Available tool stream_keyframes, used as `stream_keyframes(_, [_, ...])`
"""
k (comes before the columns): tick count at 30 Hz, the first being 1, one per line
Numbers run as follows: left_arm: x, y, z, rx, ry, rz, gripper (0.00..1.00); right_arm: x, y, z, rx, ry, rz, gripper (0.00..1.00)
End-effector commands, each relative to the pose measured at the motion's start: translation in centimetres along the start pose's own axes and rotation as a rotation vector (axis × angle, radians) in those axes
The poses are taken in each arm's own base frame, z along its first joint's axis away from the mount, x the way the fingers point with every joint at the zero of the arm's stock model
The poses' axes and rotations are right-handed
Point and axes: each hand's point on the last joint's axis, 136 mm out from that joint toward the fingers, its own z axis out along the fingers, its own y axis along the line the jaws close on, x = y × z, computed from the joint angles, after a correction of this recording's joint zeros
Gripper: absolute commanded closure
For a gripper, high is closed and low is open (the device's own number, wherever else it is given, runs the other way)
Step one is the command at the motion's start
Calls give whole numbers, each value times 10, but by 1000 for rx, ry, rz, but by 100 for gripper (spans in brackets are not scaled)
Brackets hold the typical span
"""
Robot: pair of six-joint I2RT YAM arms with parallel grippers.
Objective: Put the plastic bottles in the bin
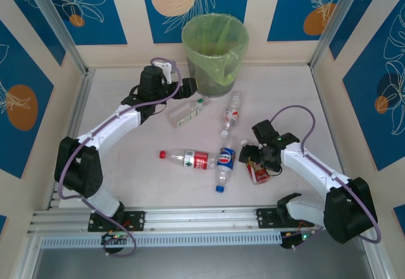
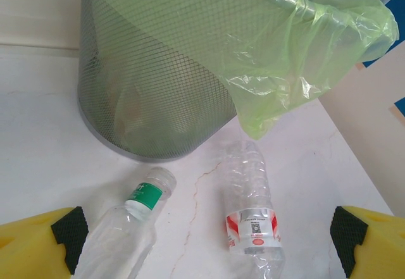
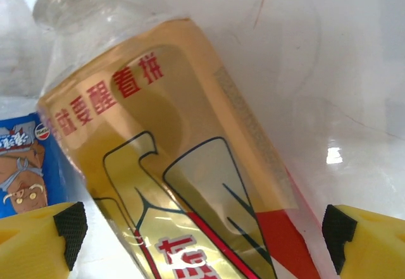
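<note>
The round grey wire-mesh bin (image 2: 145, 102), lined with a crinkled translucent green bag (image 2: 253, 32), stood on the white table (image 2: 38, 152). We saw the left gripper (image 2: 205, 244) spread wide before it, above a clear green-banded bottle (image 2: 126, 235) and a ribbed red-labelled bottle (image 2: 253, 209). The right gripper (image 3: 202, 228), jaws apart, straddled a smooth orange-labelled bottle (image 3: 171, 165).

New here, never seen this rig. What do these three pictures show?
Two robot arms bolted at a table's near edge. The overhead picture looks down on both; the other two come from cameras on each wrist, yellow fingers at the bottom corners. Five plastic bottles lie on the table before a grey mesh bin lined with a green bag. The left gripper is open and empty, facing the bin. The right gripper is open astride the orange-labelled bottle, not gripping it.
</note>
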Motion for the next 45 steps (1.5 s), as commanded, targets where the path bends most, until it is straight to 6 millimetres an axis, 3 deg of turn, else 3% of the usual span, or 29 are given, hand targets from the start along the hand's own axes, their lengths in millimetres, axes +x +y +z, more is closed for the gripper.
stream_keyframes(1, [1,10,-1,-29,-7,-22,0,5,-18,4,52,7,110,3])
stream_keyframes(6, [4,17,-2,-52,1,-30,0,5,-23,7,6,21,177,2])
stream_keyframes(10, [8,21,-4,-62,-3,-44,0,2,-4,8,-99,41,104,0])
stream_keyframes(19, [10,26,-5,-76,7,-50,0,-3,-21,23,62,88,80,0])
stream_keyframes(30, [13,33,-7,-95,17,-54,0,-5,-21,32,98,111,62,17])
stream_keyframes(35, [13,35,-7,-96,19,-58,0,-5,-18,33,79,107,60,31])
stream_keyframes(45, [16,40,-5,-101,28,-73,0,-12,-9,24,32,57,27,39])
